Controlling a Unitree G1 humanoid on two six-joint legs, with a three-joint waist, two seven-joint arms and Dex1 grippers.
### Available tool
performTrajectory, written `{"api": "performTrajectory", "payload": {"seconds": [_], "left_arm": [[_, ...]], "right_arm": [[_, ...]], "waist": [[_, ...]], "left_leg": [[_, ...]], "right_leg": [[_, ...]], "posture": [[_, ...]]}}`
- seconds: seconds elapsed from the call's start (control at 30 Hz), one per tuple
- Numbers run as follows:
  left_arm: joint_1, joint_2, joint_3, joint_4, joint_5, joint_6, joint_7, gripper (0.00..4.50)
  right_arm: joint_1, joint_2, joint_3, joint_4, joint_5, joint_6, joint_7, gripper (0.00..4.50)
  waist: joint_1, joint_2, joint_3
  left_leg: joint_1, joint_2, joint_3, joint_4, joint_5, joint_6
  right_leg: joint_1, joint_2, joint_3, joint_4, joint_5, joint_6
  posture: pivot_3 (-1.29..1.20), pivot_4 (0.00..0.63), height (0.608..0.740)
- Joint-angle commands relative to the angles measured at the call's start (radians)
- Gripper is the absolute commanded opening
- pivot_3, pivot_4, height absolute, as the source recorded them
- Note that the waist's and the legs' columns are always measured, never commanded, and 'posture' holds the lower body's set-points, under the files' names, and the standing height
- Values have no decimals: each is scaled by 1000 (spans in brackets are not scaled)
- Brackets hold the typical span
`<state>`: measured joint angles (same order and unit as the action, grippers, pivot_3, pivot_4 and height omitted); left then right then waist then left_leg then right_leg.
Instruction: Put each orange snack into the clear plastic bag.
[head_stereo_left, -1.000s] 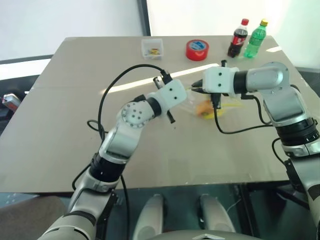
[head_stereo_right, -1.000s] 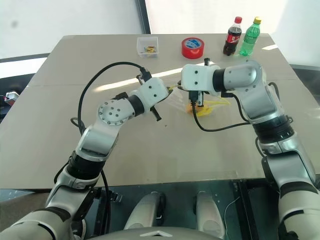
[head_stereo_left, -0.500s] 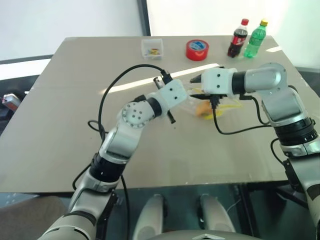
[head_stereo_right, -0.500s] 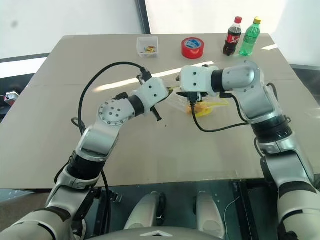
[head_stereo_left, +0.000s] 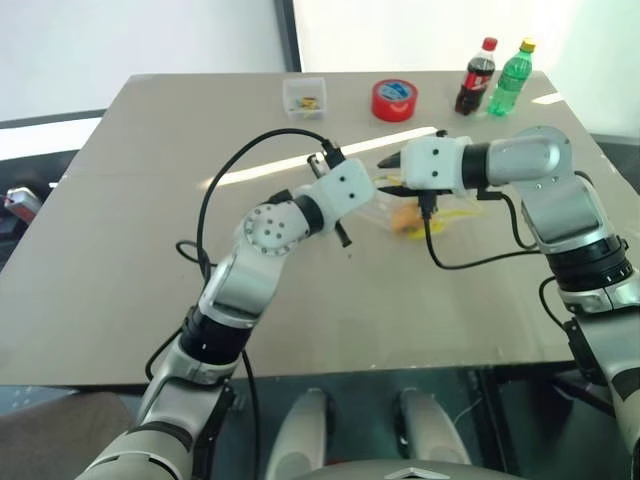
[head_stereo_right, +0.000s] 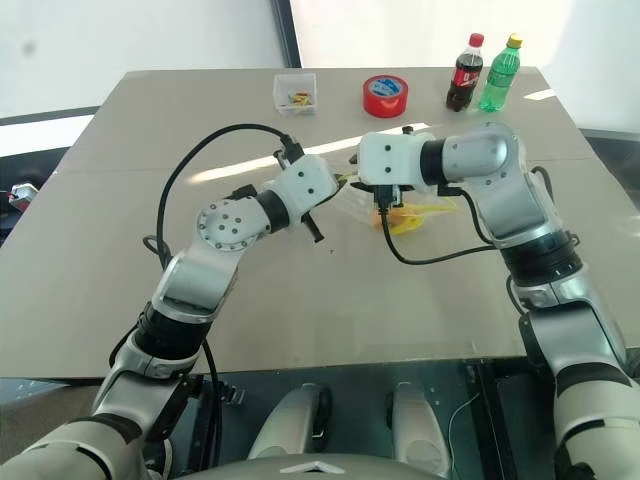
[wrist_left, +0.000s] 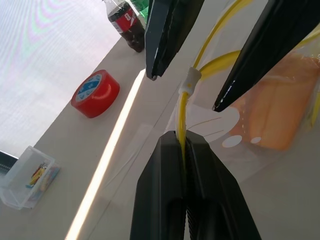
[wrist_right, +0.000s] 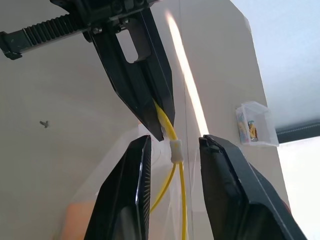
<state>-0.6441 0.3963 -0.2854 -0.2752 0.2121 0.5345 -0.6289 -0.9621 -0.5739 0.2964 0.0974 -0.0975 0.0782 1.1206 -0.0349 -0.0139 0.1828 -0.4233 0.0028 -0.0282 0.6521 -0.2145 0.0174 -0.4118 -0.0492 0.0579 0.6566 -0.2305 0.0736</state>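
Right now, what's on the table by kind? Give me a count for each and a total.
Bottles: 2, cola bottle and green bottle
Red tape roll: 1
Small clear tub: 1
Clear plastic bag, with something orange inside: 1
Total: 5

Both arms are built of silver-grey rounded metal segments joined by black rings. The left elbow joint carries a flat disc ringed with small screws. A black cable loops along each forearm. Each white wrist block ends in a tool, left tool (wrist_left: 184, 145) and right tool (wrist_right: 172, 145), of two glossy black tapered fingers.
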Motion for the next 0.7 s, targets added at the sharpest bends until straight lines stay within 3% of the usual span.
{"api": "performTrajectory", "payload": {"seconds": [0.03, 0.07, 0.17, 0.53, 0.57, 0.7], "left_arm": [[-9, -6, -2, -53, -2, -7, 8, 0], [-9, -7, -3, -54, -1, -6, 8, 0], [-8, -9, -4, -56, -2, -6, 7, 0], [-5, -10, -7, -55, -2, -9, 4, 0], [-5, -10, -7, -55, -2, -9, 4, 0], [-2, -10, -7, -52, -3, -12, 4, 0]], "right_arm": [[-23, -11, -21, -9, -1, -19, -14, 1478], [-22, -12, -20, -8, -1, -20, -13, 1478], [-19, -18, -18, -2, -8, -22, -13, 683], [-15, -25, -21, -2, -12, -24, -14, 683], [-14, -25, -22, -3, -10, -23, -13, 135], [-16, -25, -24, -9, -9, -20, -15, 36]], "waist": [[0, 0, 0], [0, 0, 0], [0, 0, 0], [0, 0, 0], [0, 0, 0], [0, 0, 0]], "left_leg": [[0, 0, 0, 0, 0, 0], [0, 0, 0, 0, 0, 0], [0, 0, 0, 0, 0, 0], [0, 0, 0, 0, 0, 0], [0, 0, 0, 0, 0, 0], [0, 0, 0, 0, 0, 0]], "right_leg": [[0, 0, 0, 0, 0, 0], [0, 0, 0, 0, 0, 0], [0, 0, 0, 0, 0, 0], [0, 0, 0, 0, 0, 0], [0, 0, 0, 0, 0, 0], [0, 0, 0, 0, 0, 0]], "posture": [[0, 150, 740], [0, 150, 740], [0, 150, 740], [0, 150, 740], [0, 150, 740], [0, 150, 740]]}}
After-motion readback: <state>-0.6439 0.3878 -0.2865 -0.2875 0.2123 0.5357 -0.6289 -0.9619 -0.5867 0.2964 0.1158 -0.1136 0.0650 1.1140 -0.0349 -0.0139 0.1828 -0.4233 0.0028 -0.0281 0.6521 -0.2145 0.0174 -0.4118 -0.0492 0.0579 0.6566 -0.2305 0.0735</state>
